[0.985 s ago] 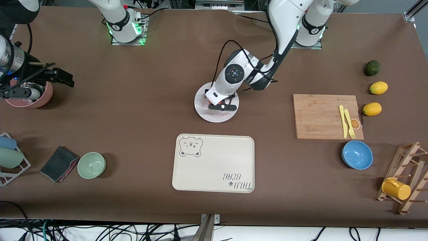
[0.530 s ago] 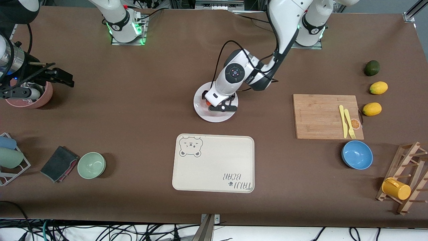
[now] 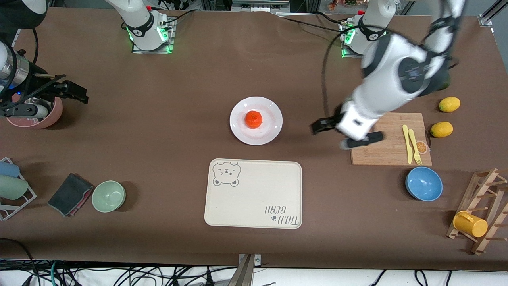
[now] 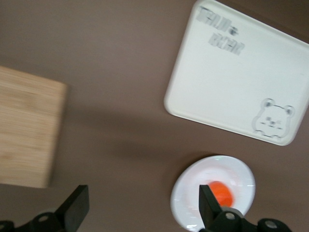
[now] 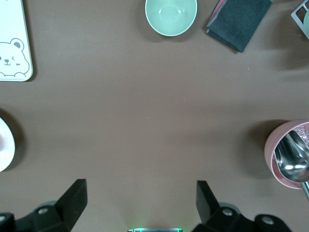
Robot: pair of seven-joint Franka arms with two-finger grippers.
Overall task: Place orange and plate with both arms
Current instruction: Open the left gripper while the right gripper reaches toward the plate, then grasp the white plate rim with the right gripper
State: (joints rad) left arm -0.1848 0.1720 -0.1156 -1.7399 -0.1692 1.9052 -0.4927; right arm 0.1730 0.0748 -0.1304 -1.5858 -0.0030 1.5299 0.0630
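1. Front view: one orange (image 3: 253, 118) sits in the middle of one white plate (image 3: 256, 120) on the bench (image 3: 178, 119), the plate just farther from the camera than the single bear-print tray (image 3: 253, 194). The left end effector (image 3: 346, 134) hangs over the bench edge of the one cutting board (image 3: 387, 138), fingers spread and holding nothing. The right end effector (image 3: 59, 90) waits beside one pink bowl (image 3: 39, 115) at the right arm's end, released and empty. Two lemons (image 3: 449, 104) lie near the board, plus one blue bowl (image 3: 424, 183), one green bowl (image 3: 108, 196), one dark cloth (image 3: 70, 194) and one yellow mug (image 3: 470, 224).

2. Left wrist view: two dark fingers (image 4: 75, 208) stand well apart with nothing between them; below are one orange (image 4: 222, 193) on one plate (image 4: 193, 188), one tray (image 4: 236, 72) and one cutting board (image 4: 26, 130).

3. Right wrist view: two fingers (image 5: 72, 198) spread wide over bare bench (image 5: 145, 121); one green bowl (image 5: 171, 16), one cloth (image 5: 239, 19), one pink bowl (image 5: 288, 152), a tray corner (image 5: 14, 43) and a sliver of the plate (image 5: 5, 144) show.
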